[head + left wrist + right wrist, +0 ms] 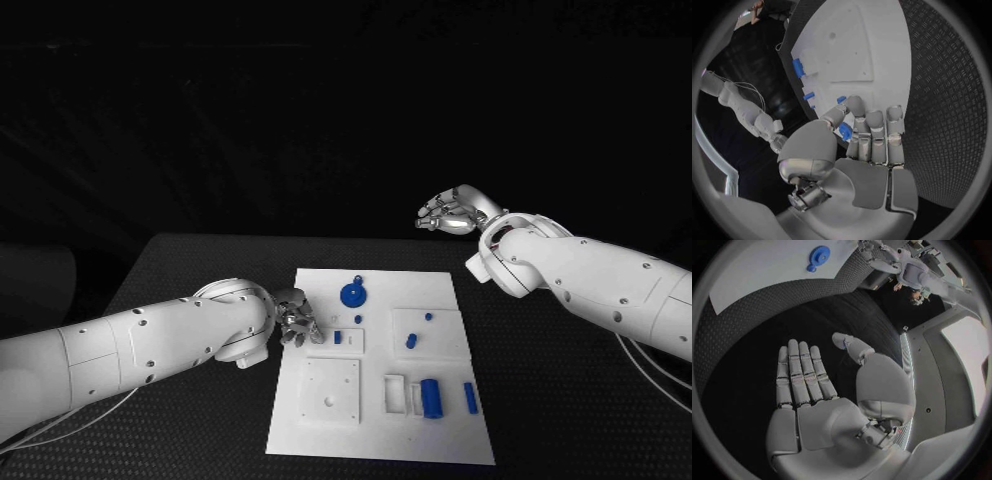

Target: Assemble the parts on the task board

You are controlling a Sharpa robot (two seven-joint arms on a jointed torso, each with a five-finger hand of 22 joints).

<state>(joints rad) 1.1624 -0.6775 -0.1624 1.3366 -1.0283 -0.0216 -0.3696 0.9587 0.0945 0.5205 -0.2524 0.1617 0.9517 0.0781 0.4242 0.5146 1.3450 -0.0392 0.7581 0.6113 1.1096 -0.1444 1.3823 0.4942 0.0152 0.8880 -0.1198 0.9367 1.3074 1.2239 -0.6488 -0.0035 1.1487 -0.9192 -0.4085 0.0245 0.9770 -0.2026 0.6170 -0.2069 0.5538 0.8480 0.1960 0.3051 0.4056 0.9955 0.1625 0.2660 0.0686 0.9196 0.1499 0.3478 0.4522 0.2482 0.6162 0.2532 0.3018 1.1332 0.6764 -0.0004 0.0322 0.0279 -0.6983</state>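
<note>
No readable text, labels, brands or numbers anywhere I can see: none on the task board (433, 285), none on the blue parts (430, 397), none on my arms.

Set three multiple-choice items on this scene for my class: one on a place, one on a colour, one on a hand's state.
1. Where does the gear lie?
A. at the task board's far end
B. at its near end
C. off the board

2. What colour are the small parts?
A. red
B. blue
C. green

3. The right hand is:
A. holding the gear
B. open and empty
C. pressing on the board

Key:
1 A, it lies at the end away from the robot.
2 B, every piece shows blue.
3 B, its wrist view shows it spread with nothing in it.
</note>
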